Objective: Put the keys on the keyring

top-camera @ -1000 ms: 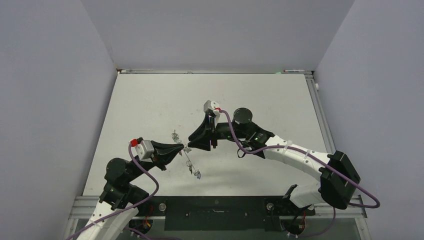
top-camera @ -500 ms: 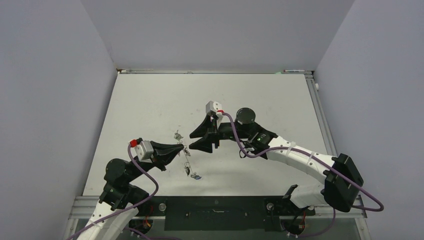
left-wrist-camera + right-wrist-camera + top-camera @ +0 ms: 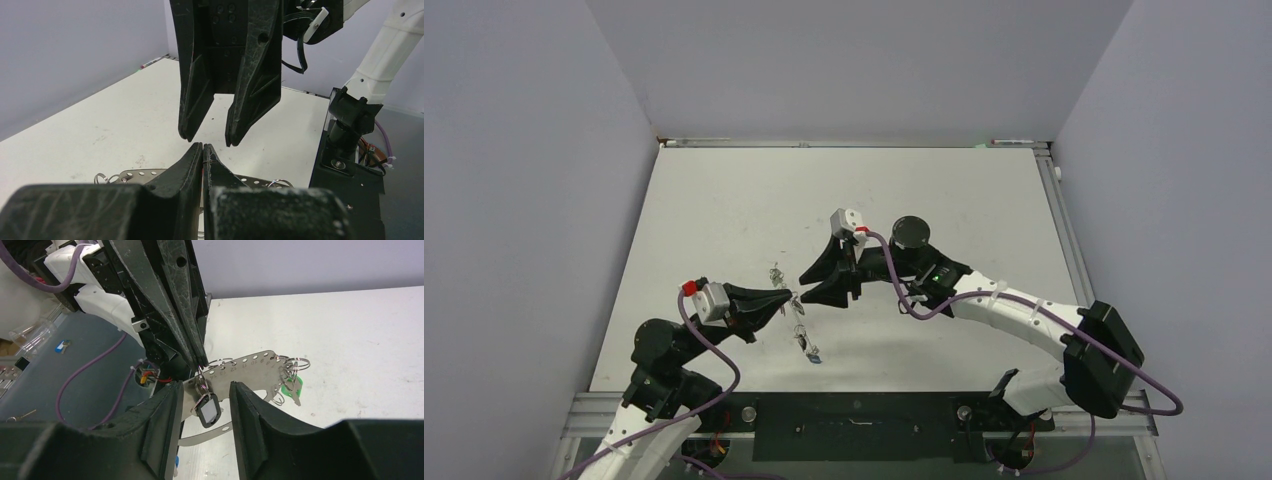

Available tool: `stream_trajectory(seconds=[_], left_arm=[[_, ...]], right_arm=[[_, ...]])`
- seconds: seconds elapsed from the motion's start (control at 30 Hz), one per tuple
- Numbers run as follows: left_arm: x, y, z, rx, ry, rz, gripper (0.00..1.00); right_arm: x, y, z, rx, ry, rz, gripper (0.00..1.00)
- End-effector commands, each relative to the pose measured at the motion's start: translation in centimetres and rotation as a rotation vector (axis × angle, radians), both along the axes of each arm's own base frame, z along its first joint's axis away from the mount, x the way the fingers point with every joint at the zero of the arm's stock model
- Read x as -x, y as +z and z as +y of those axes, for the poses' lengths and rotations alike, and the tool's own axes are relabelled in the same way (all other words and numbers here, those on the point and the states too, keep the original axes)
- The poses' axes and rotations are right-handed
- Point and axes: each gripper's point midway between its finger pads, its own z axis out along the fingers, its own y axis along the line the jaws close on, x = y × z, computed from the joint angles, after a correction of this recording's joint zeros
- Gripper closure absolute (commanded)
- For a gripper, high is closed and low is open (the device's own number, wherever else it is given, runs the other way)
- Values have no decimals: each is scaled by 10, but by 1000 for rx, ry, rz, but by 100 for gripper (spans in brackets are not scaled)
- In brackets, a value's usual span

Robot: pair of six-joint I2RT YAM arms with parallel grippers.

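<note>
The keyring [image 3: 250, 364] is a thin grey metal band punched with small holes, held well above the white table. My left gripper [image 3: 790, 298] is shut, pinching the band at its tips [image 3: 198, 359]. A black-framed key tag [image 3: 207, 411] hangs from the band on a small split ring, between the spread fingers of my open right gripper [image 3: 205, 390], touching neither. A green tag [image 3: 291, 388] and several split rings hang at the band's far end. In the left wrist view, the right gripper [image 3: 207, 136] hovers just above my shut left gripper [image 3: 202, 146], with the keyring [image 3: 137, 175] behind.
A blue tag [image 3: 813, 355] dangles at the keyring's near end. The table's near edge meets a metal rail with a black mount plate [image 3: 854, 420]. Grey walls close in the left, back and right sides of the table [image 3: 724, 200].
My right gripper's jaws spread slightly wider, staying at the keyring. The keyring's near end swung a little. My left gripper stayed shut in place.
</note>
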Motion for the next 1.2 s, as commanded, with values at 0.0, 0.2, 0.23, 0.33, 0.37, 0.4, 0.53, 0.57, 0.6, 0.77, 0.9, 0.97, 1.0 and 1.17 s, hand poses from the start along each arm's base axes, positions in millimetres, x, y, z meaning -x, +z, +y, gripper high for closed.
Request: stream_trajectory(seconds=[0.0, 0.2, 0.23, 0.33, 0.37, 0.4, 0.53, 0.57, 0.6, 0.77, 0.9, 0.97, 1.0, 1.17], left_arm=[[9, 27, 1, 56, -19, -95, 100], [9, 27, 1, 55, -20, -95, 100], [9, 27, 1, 54, -20, -94, 100], [9, 27, 1, 54, -21, -94, 100], [9, 27, 1, 54, -20, -93, 100], [9, 27, 1, 55, -21, -95, 100], [9, 27, 1, 55, -22, -96, 100], [9, 27, 1, 55, -22, -96, 100], [9, 27, 1, 55, -22, -96, 100], [9, 27, 1, 56, -20, -97, 100], [9, 27, 1, 57, -18, -97, 100], [9, 27, 1, 56, -17, -97, 100], [9, 28, 2, 57, -17, -99, 100], [9, 27, 2, 57, -16, -99, 100]], right_arm=[[6, 19, 8, -64, 67, -79, 61], [7, 19, 14, -64, 76, -81, 65], [7, 19, 15, -65, 76, -81, 66], [6, 20, 18, -66, 72, -81, 69], [6, 19, 19, -64, 72, -79, 70], [6, 19, 20, -65, 72, -80, 72], [5, 16, 23, -56, 72, -72, 78], [6, 16, 24, -54, 72, -70, 79], [5, 15, 24, -51, 73, -69, 79], [5, 11, 25, -28, 72, -67, 75], [5, 8, 22, -9, 72, -74, 71], [5, 6, 21, -3, 72, -78, 71], [5, 5, 21, 0, 73, -77, 70], [8, 3, 19, 3, 84, -79, 70]])
